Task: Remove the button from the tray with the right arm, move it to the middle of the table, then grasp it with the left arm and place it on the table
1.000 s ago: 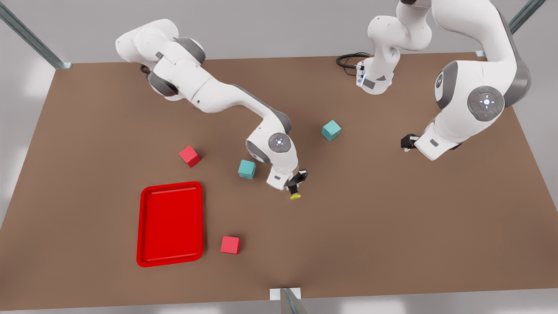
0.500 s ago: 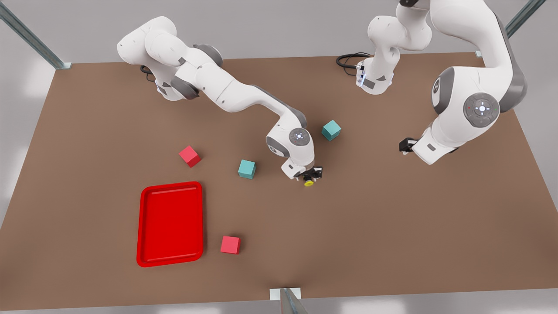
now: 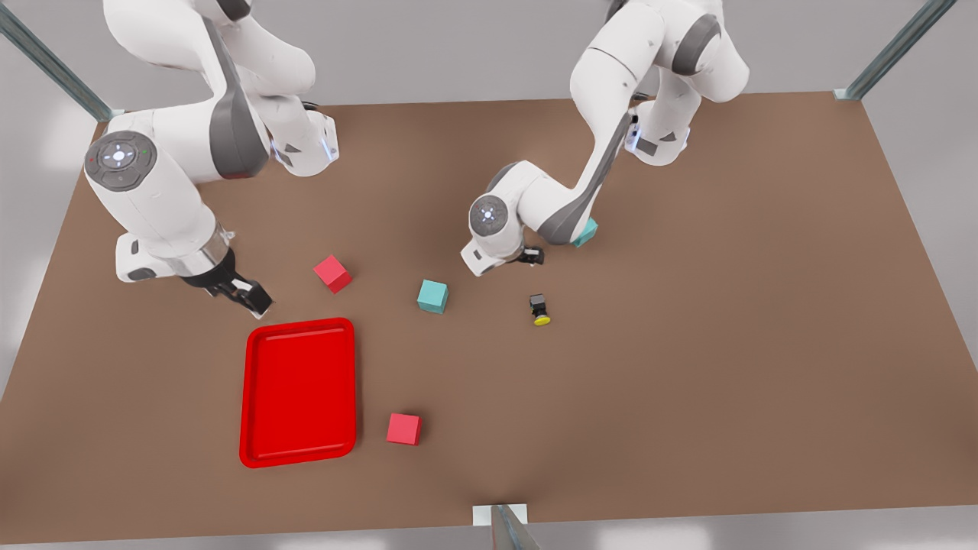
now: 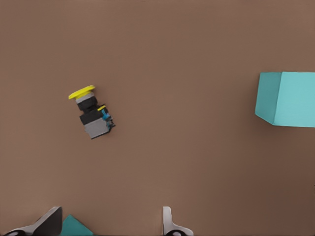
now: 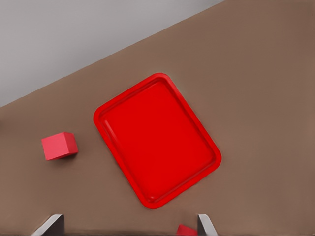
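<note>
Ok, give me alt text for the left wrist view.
The button lies on its side on the brown table, apart from the open left tool below. A teal cube sits at the edge.

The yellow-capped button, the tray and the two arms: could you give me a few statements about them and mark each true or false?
1. The button lies on the table, held by nothing. True.
2. The red tray holds a teal cube. False: nothing lies in it.
3. The left gripper is near the button, jaws open. True.
4. The right gripper grips a red cube. False: it is open above the table by the tray.
5. Two red cubes sit on the table. True: one, another.
</note>
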`<action>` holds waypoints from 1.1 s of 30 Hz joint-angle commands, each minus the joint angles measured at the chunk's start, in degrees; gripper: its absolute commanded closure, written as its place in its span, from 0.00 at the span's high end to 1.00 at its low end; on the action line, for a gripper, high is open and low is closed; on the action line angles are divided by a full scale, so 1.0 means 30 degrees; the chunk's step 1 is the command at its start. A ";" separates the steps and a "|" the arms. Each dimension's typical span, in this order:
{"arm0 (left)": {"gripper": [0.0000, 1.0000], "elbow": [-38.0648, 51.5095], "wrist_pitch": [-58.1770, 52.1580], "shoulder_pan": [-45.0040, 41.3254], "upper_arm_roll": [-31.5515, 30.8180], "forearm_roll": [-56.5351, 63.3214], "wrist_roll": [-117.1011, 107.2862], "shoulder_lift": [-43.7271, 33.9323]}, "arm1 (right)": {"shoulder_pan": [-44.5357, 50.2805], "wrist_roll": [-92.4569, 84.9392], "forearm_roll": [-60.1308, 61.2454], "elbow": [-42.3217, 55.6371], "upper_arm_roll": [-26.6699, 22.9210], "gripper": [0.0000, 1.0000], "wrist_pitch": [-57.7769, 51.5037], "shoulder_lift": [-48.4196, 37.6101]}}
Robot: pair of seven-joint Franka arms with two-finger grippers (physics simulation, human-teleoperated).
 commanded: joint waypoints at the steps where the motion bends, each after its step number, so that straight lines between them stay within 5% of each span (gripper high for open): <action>1: 1.00 -0.0367 0.6390 -0.0023 0.0093 -0.0258 -2.5636 0.0626 | -0.0864 -1.4921 0.0254 -0.0013 -0.0035 1.00 -0.2570 -0.0101; 9: 1.00 -0.5554 0.8561 -0.0024 0.0855 0.1178 -0.4779 -0.0897 | -0.1013 -1.4687 0.0108 0.0251 -0.0005 1.00 -0.2453 0.0484; 12: 1.00 -0.5700 0.9293 0.0474 0.0914 0.1237 -0.2227 -0.0605 | -0.1043 -1.4687 0.0137 0.0251 -0.0005 1.00 -0.2452 0.0455; 17: 1.00 -0.5700 1.1168 0.3462 -0.1899 0.1149 -0.2198 0.0538 | -0.0984 -1.4745 0.0079 0.0251 -0.0005 1.00 -0.2482 0.0455; 33: 1.00 -0.6198 1.1549 0.4166 -0.2133 0.1149 -0.1553 0.1095 | -0.1013 -1.4716 0.0049 0.0251 -0.0005 1.00 -0.2511 0.0484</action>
